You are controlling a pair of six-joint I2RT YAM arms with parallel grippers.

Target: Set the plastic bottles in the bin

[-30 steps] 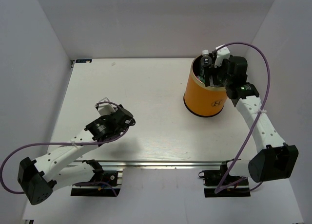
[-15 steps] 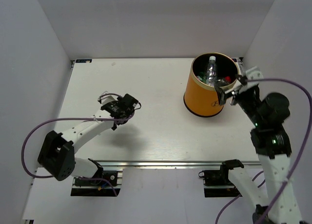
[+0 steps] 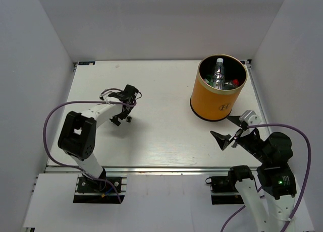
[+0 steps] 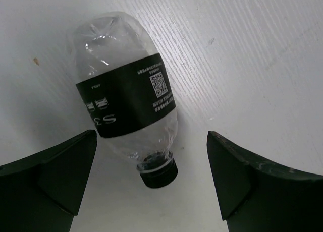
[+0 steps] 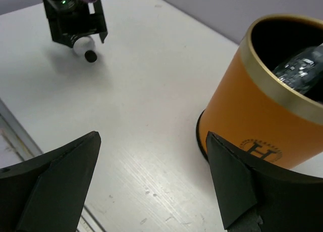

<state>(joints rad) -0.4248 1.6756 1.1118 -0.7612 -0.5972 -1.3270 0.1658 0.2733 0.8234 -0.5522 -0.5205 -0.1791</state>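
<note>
A clear bottle (image 4: 126, 98) with a black label and black cap lies on the table, cap toward the camera. My left gripper (image 4: 151, 137) is open, with one jaw on each side of the bottle's cap end, not touching it. In the top view this gripper (image 3: 121, 120) covers the bottle. The orange bin (image 3: 217, 103) stands at the far right and holds a clear bottle (image 3: 218, 73) plus red and green ones. My right gripper (image 5: 153, 136) is open and empty, in front of the bin (image 5: 242, 111); it also shows in the top view (image 3: 228, 128).
The right wrist view shows the left gripper (image 5: 75, 25) over the black-capped bottle (image 5: 85, 46) far across the table. White walls close in the table at the back and sides. A metal rail (image 3: 151, 168) runs along the near edge.
My right gripper has drawn back from over the bin to the near right, leaving a clear bottle inside. My left gripper has swung farther back and stands over the black-capped bottle.
</note>
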